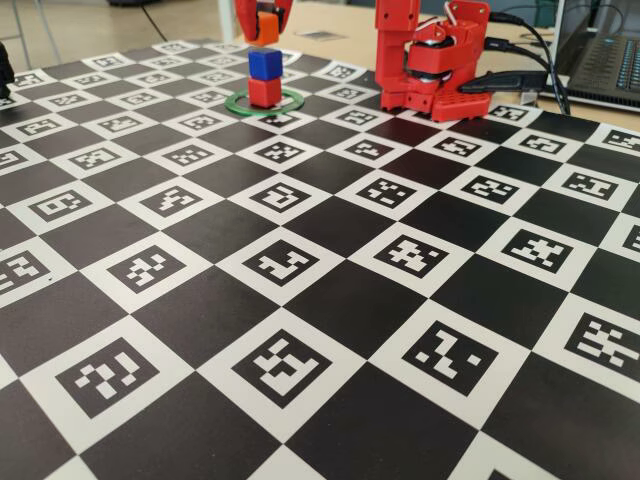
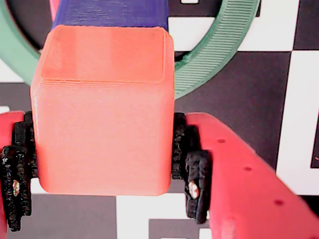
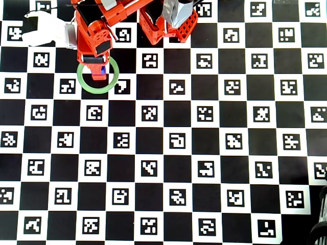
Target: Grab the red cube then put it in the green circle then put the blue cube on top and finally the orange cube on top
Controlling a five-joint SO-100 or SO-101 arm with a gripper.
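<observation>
Red cube (image 1: 265, 92): we find it in the upper left of the fixed view, sitting on the counter (image 1: 330, 300) inside the green circle (image 1: 291, 101). It is not visible in the other two views.

Blue cube (image 1: 266, 64): stacked directly on the red cube, edges roughly in line. In the wrist view only a dark blue strip (image 2: 112, 12) shows along the top edge, behind the orange cube; in the overhead view a sliver of blue (image 3: 104, 70) peeks out beside the arm.

Orange cube (image 1: 266, 27): held above the blue cube at the top edge of the fixed view, with a small gap between the two as far as we can tell. In the wrist view it (image 2: 104, 109) fills the centre of the frame.

Jaws (image 2: 105, 164): closed on the orange cube, one black ribbed pad (image 2: 15, 179) against its left face and the other against its right face (both red fingers run off the lower edge of the wrist view). In the fixed view the jaws (image 1: 266, 25) come down from the top edge.

Green circle: flat on the counter; in the overhead view (image 3: 113, 81) it lies in the upper left, with the arm's head covering its centre.

Counter: a black and white checkerboard with printed markers in the white squares.

Arm base (image 1: 432, 60): red, standing right of the stack in the fixed view.
</observation>
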